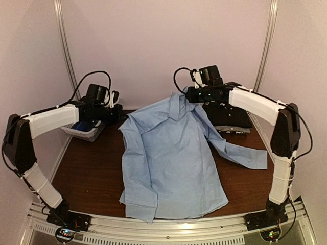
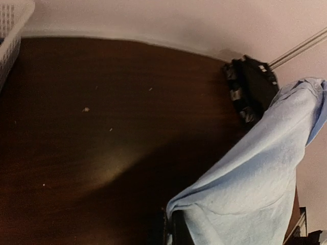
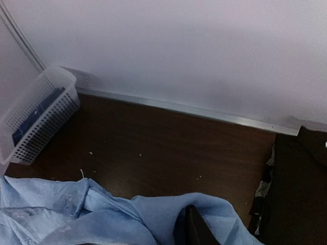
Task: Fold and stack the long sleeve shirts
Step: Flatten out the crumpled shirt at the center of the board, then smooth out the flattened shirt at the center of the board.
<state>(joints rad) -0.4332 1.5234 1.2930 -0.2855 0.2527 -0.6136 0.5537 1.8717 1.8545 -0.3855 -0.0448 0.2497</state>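
On table (image 1: 87, 171), one blue shirt (image 1: 168, 158), one basket (image 1: 84, 131)

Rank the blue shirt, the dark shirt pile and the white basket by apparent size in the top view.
Largest: blue shirt.
Then dark shirt pile and white basket: look alike, both partly hidden, so unranked.

Left arm (image 1: 51, 118) and right arm (image 1: 255, 104): white link shells, black joints, black cables looped above the wrists — lower links white, banded. Left gripper (image 1: 120, 113) and right gripper (image 1: 187, 94) — black.
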